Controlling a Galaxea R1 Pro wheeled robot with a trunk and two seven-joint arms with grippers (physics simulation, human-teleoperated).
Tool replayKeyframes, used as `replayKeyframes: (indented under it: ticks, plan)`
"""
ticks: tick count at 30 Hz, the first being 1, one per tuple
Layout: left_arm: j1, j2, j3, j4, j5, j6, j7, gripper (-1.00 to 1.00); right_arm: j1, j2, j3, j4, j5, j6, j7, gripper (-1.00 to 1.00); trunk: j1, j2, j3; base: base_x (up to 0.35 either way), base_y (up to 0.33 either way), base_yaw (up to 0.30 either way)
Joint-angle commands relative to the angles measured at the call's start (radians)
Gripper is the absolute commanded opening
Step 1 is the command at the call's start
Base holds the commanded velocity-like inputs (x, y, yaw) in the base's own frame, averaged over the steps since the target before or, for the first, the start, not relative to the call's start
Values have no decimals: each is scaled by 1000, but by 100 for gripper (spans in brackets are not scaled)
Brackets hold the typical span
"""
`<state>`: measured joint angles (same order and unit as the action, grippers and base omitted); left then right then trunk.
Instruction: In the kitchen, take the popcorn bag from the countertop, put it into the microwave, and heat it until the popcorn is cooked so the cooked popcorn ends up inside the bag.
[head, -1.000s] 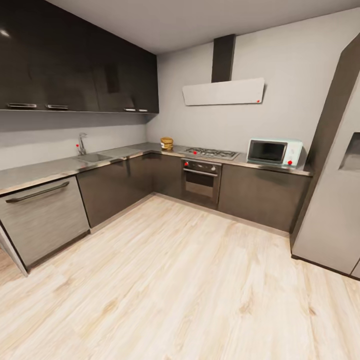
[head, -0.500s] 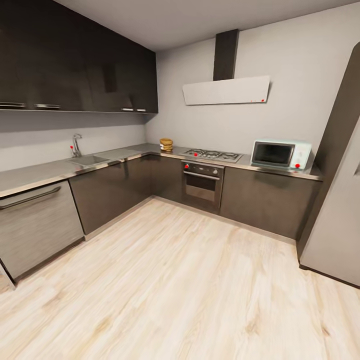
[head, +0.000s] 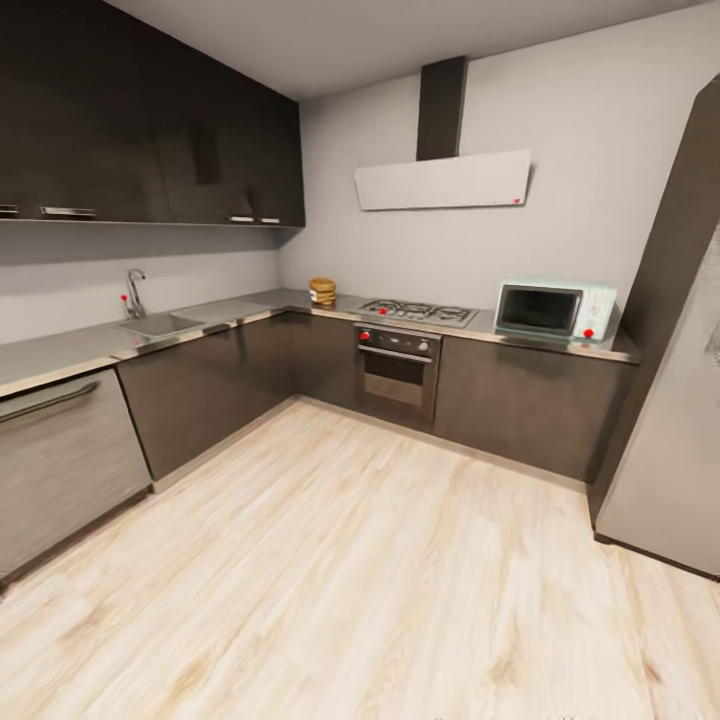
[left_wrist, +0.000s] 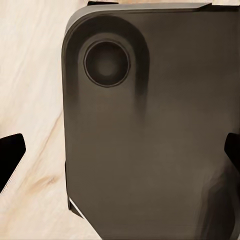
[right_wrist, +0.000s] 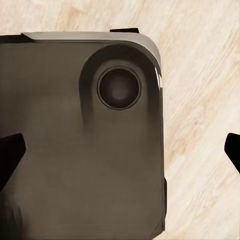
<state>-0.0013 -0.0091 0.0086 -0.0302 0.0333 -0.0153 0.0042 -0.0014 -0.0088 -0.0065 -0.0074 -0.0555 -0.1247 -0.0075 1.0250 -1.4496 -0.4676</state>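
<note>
The popcorn bag (head: 322, 291), a small tan sack, stands on the grey countertop (head: 230, 312) in the far corner, left of the hob. The pale mint microwave (head: 555, 310) sits with its dark door shut at the counter's right end. Its panel with a red light is on its right side. In the left wrist view my left gripper (left_wrist: 120, 152) is open, its dark fingertips (left_wrist: 10, 155) wide apart over a dark part of the robot's body. My right gripper (right_wrist: 120, 152) is open the same way, with nothing between its fingertips (right_wrist: 232, 150).
A gas hob (head: 418, 312) and a built-in oven (head: 398, 365) lie between the bag and the microwave. A sink with a tap (head: 135, 295) is at the left, above dark cabinets. A tall fridge (head: 680, 400) stands at the right. Pale wooden floor (head: 350, 560) stretches ahead.
The whole head view has shifted: the sink and the left cabinets sit further left in the picture. Bag and microwave keep their places on the counter.
</note>
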Motion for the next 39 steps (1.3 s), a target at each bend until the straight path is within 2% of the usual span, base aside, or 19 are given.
replayKeyframes:
  ticks: [1, 39]
  plan:
    - [0, 0, 0, 0, 3, -2, 0, 100, 0, 0, 0, 0, -6, -3, -2, 100, 0, 0, 0, 1, 0, -236]
    - [0, 0, 1, 0, 3, -3, 0, 100, 0, 0, 0, 0, -7, -4, -5, 100, 0, 0, 14, 0, 0, -269]
